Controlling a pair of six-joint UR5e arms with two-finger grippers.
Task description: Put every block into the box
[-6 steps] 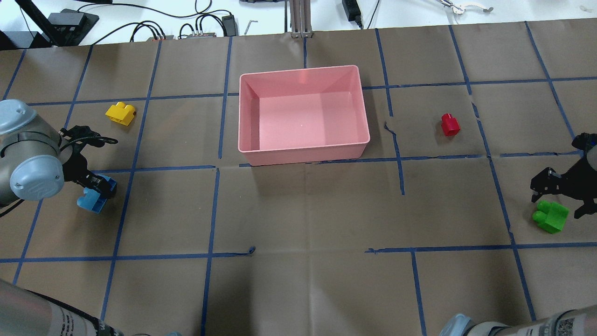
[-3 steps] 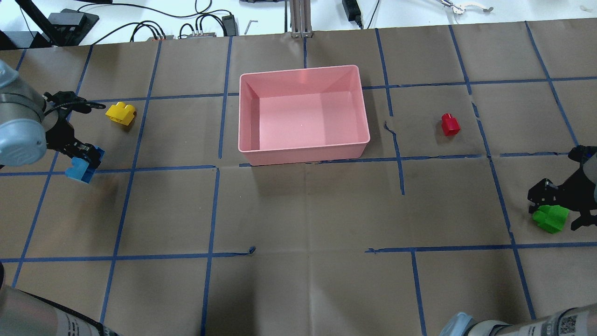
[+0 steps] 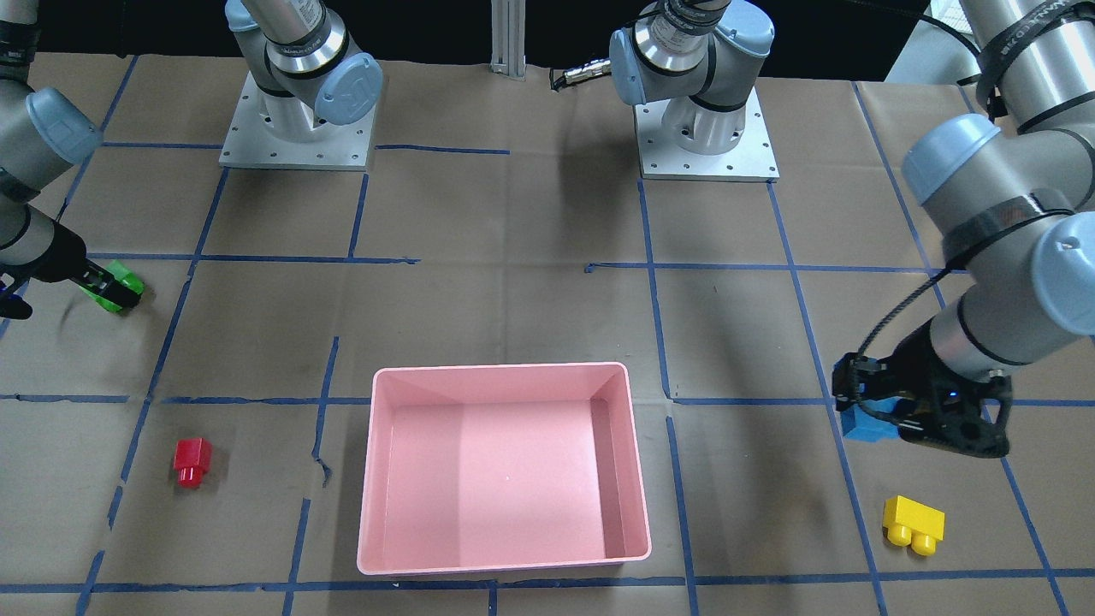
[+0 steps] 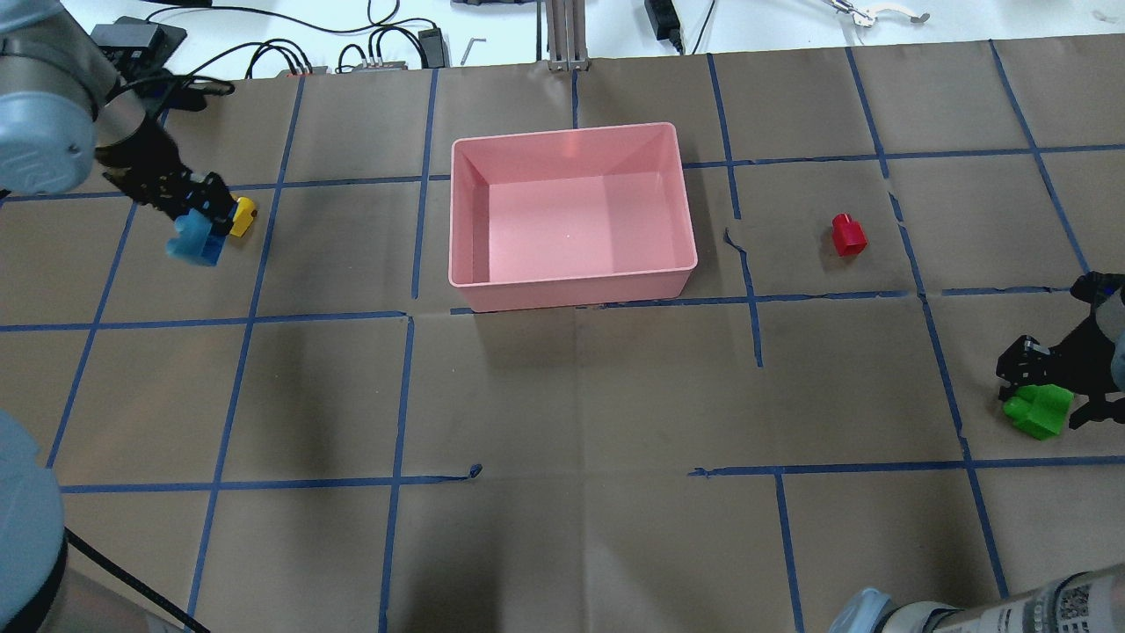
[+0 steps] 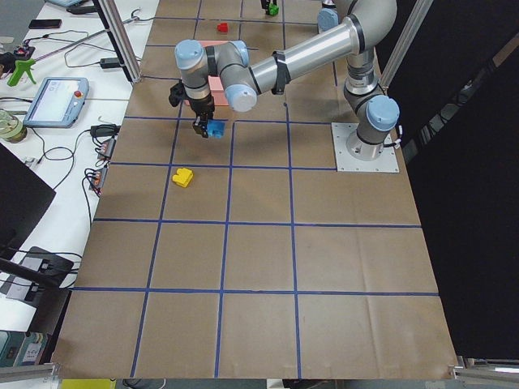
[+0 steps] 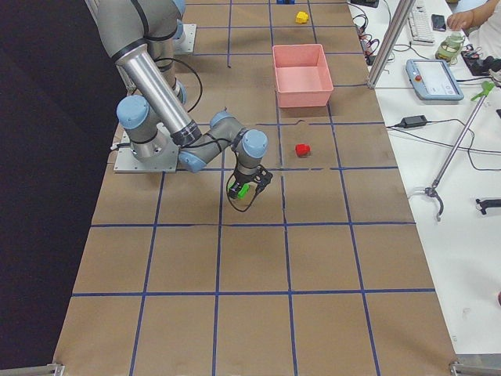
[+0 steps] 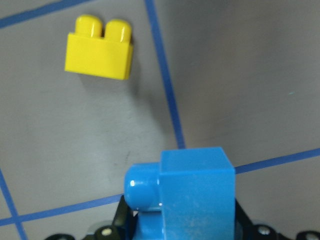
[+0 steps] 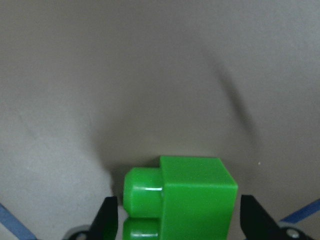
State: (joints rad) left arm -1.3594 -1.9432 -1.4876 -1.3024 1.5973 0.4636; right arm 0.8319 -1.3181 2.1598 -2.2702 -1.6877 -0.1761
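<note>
Clock reference: overhead view, box [image 4: 571,294] as the dial's centre.
Left tool [image 4: 198,215]: I have it pinching the blue block [image 4: 195,239] from both sides, and the block hangs clear of the desk [image 4: 571,396].
Blue block: out at 9 o'clock from the box, well apart from it, studs to one side in the left wrist view.
Yellow block [image 3: 915,518]: lies on the desk at 9 o'clock, just beside the held blue one. From overhead the left tool covers part of it, but the front view shows the two apart.
Right tool [image 4: 1046,391]: I see its fingers [image 8: 107,220] close on either side of the green block [image 4: 1039,411]. They do not press on it yet and leave a clear gap on each side.
Green block: at about 4 o'clock, far out near the desk's right end, between the right tool's fingers.
Red block [image 4: 849,236]: alone on the desk at 3 o'clock, apart from the box and from both tools.
Box: mid-desk, open side up, no block inside.
</note>
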